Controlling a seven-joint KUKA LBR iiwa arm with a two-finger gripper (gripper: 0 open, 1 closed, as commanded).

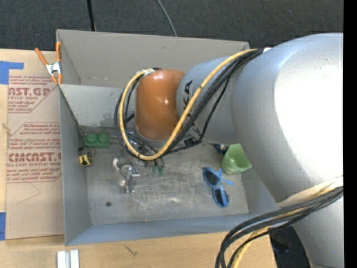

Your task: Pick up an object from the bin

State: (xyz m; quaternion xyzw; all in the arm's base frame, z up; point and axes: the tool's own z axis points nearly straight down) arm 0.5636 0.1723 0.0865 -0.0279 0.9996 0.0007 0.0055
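My gripper (126,176) hangs below the orange wrist cover, low over the bare bin floor in the left half of the bin. Nothing shows in it. A green toy brick (95,139) lies up and to the left of it, against the bin's left slope. A small yellow and black thing (83,159) sits by the left wall, level with the gripper. Blue sunglasses (216,186) lie on the floor well to the right.
A light green cup (236,158) lies at the right side of the bin, just above the sunglasses and partly under the arm. The thick arm and its cables cover the bin's back right part.
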